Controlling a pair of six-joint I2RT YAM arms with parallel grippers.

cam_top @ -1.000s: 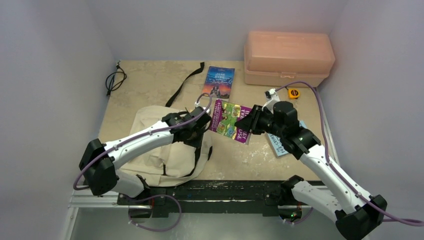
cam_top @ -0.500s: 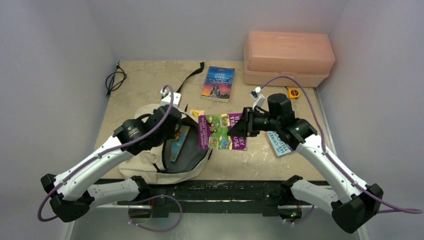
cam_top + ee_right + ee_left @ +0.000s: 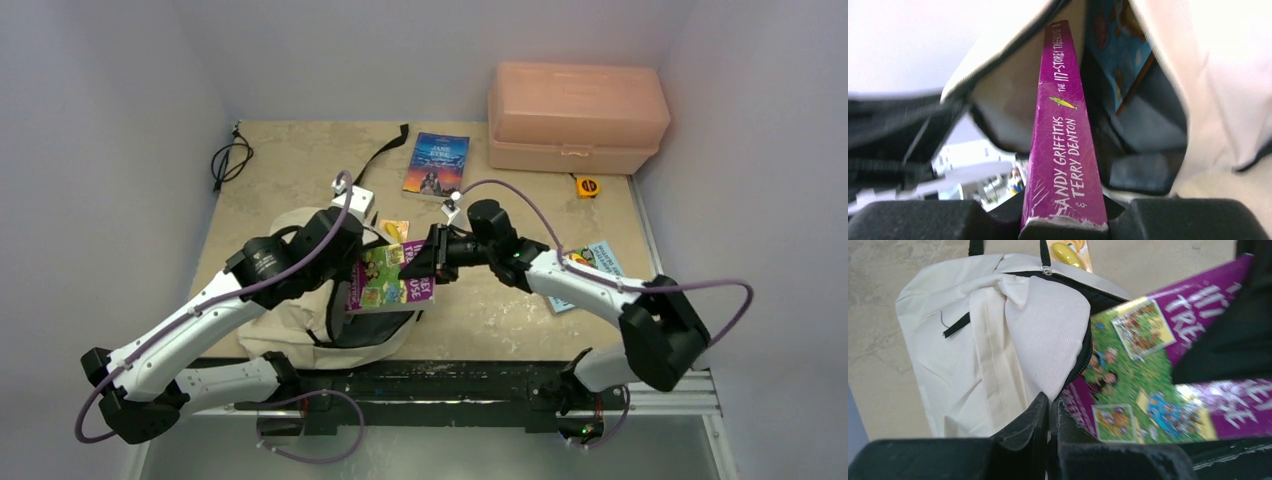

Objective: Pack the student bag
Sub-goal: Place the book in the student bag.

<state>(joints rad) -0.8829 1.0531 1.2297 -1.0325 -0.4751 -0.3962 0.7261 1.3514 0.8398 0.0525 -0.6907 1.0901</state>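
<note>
The student bag [image 3: 300, 315], cream fabric with dark lining, lies at the near left with its mouth held open. My left gripper [image 3: 350, 258] is shut on the bag's zipper edge [image 3: 1068, 365], pinching the cream fabric between its fingertips [image 3: 1040, 407]. My right gripper [image 3: 415, 268] is shut on a purple book [image 3: 388, 283] by its top end. The book's far end pokes into the bag's mouth. A blue book [image 3: 1118, 45] lies inside against the dark lining [image 3: 1148, 135]. In the left wrist view the purple book [image 3: 1158, 365] lies beside the raised flap.
A salmon-pink plastic box [image 3: 575, 115] stands at the back right, with a yellow tape measure [image 3: 587, 186] in front of it. A Jane Eyre book [image 3: 436, 163], a small yellow card [image 3: 393, 229], a light blue booklet [image 3: 592, 262], a black strap [image 3: 375, 160] and a black cable [image 3: 228, 160] lie on the table.
My left gripper shut on the bag's edge and pulled it open, then held it open. My right arm carried the purple book leftward, from beside the bag into its mouth.
</note>
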